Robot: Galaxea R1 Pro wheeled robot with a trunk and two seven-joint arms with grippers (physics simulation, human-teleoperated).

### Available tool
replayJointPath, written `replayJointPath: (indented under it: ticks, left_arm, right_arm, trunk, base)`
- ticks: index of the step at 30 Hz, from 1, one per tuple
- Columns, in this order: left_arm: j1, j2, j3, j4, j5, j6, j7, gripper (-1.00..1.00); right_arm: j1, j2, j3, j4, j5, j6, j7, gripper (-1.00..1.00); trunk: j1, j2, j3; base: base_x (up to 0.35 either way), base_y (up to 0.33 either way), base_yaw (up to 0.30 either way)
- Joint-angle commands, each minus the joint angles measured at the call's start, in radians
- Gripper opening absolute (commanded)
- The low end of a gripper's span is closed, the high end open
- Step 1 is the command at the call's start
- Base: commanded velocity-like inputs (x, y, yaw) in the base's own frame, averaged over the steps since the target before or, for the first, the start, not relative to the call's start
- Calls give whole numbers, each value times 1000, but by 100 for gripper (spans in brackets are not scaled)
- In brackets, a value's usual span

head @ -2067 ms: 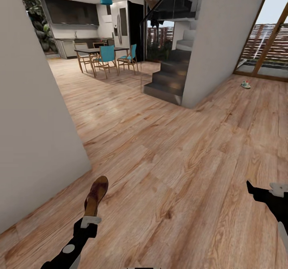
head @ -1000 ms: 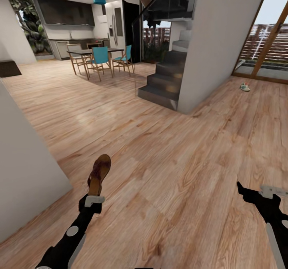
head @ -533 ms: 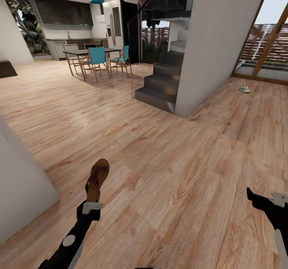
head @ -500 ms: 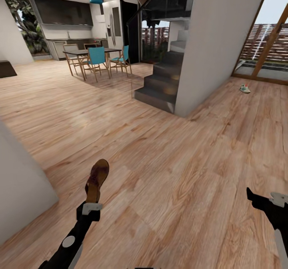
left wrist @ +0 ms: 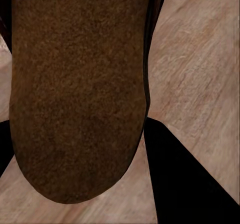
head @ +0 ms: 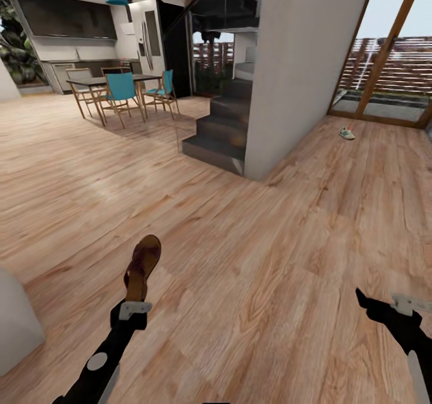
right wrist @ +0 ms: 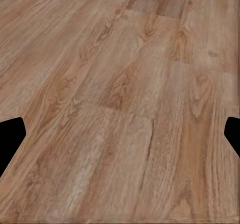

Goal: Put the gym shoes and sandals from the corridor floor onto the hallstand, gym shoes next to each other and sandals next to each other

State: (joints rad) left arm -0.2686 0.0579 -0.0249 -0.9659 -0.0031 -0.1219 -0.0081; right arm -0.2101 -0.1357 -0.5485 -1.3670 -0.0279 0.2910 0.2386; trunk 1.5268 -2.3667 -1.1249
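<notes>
Base swinging right since a moment ago: wall at left nearly out of frame, camera shift only. Left gripper [head: 137,307] clamped on sandal [head: 142,266], carried clear of corridor floor [head: 252,254]. Right gripper [head: 384,303] spread, empty. Gym shoe [head: 347,132] (probably, too small) far off by the window. Hallstand not reached yet.

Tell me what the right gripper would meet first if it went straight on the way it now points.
Probably the corridor floor. The right gripper is open and empty, and its wrist view looks along the jaws at bare wood planks with nothing lying between them. How far off the floor is cannot be judged.
</notes>
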Motion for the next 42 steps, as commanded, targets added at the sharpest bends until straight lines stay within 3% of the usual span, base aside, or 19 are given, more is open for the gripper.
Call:
replayJointPath:
  ticks: [1,42]
  left_arm:
    - [3,1,-1,-5,-3,-1,-1,-100]
    - [11,0,2,-13,-2,2,-1,-100]
  right_arm:
    - [-1,0,-1,19,-4,4,6,100]
    - [0,2,1,59,-5,2,7,100]
  trunk:
    - [0,0,0]
    - [0,0,23]
  base:
    - [325,-125,-250]
    - [322,-143,-257]
